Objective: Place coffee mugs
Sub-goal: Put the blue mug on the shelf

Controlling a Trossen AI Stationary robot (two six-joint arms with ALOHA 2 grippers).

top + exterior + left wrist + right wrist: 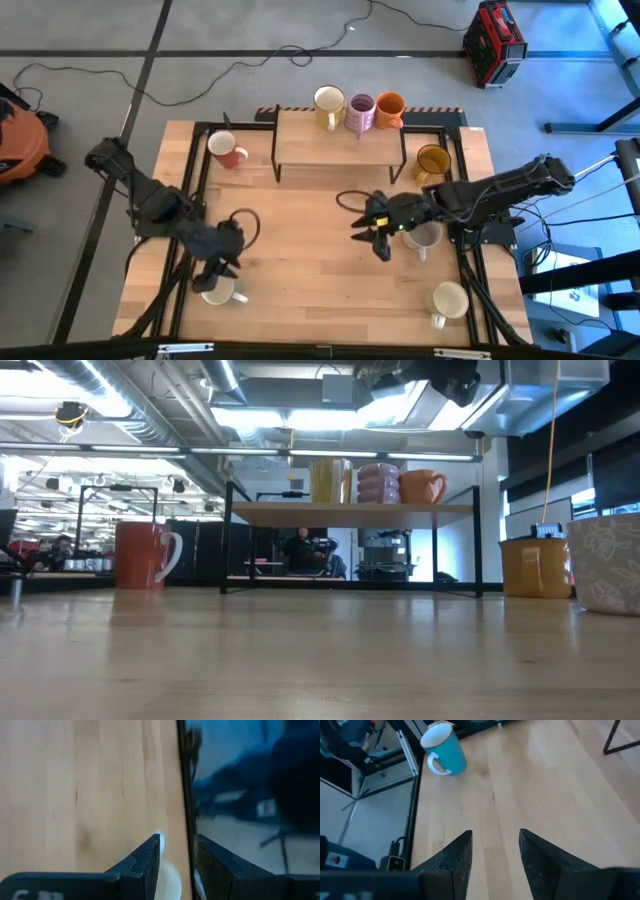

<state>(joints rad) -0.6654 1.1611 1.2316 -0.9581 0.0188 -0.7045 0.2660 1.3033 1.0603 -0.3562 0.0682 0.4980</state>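
Up on the small wooden shelf [340, 150] at 12 o'clock, 3 mugs already stand in a row: cream mug [329, 104], purple ribbed mug [360, 112], orange mug [390, 108]. The left gripper [216, 281] hangs right over a white ceramic mug [219, 292] at 7 o'clock, fingers [145, 865] parted well above its rim, not clamped. I'd call this the reach for the next mug. The right gripper [372, 237] sits mid-table with its jaws apart, empty, just beside a grey patterned mug [424, 237]. A red-orange mug [228, 150] waits at 10 o'clock, a mustard-yellow mug [432, 160] at 2. Next move: left closes squarely on the rim, then lifts.
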